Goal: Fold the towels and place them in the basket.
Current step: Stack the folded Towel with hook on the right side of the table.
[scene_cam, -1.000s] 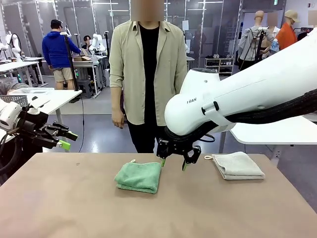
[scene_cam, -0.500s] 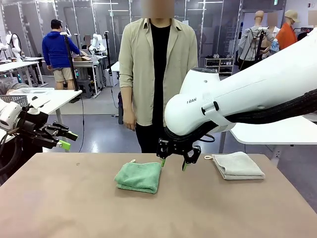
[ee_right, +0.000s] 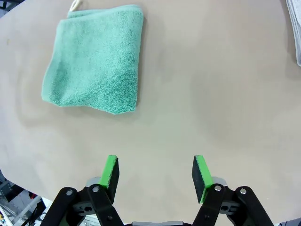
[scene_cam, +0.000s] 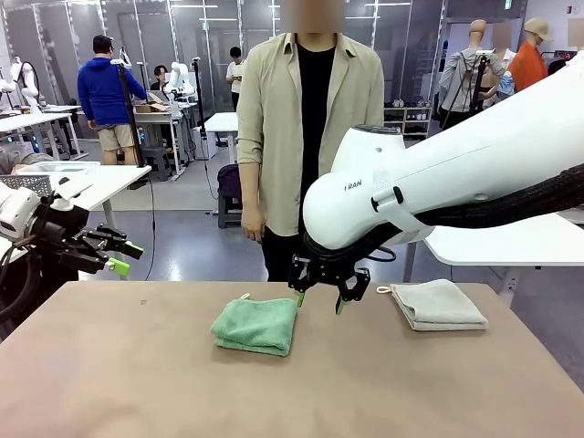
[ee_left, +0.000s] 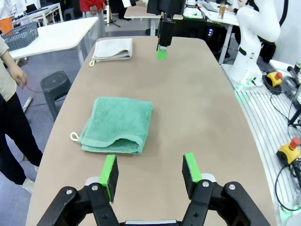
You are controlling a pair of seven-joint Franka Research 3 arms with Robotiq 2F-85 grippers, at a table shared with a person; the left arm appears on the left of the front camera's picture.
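Note:
A folded green towel (scene_cam: 255, 326) lies at the table's middle, its small loop at the far corner; it also lies ahead of the fingers in the left wrist view (ee_left: 117, 125) and the right wrist view (ee_right: 96, 59). A folded pale towel (scene_cam: 438, 304) with a corner loop rests at the far right (ee_left: 113, 49). My right gripper (scene_cam: 319, 299) hovers open just right of the green towel, holding nothing (ee_right: 155, 172). My left gripper (scene_cam: 117, 256) stands open and empty off the table's left edge (ee_left: 150, 172). A dark mesh basket (ee_left: 21, 35) sits on a white side table.
A person (scene_cam: 315, 137) stands at the far edge behind the green towel, arms hanging. The brown table (scene_cam: 137, 383) has bare room in front and at the left. A white side table (scene_cam: 511, 242) stands at the right. My right arm's bulk (scene_cam: 456, 173) overhangs the right half.
The person has walked to the right along the far edge. Both arms and both towels have stayed where they were.

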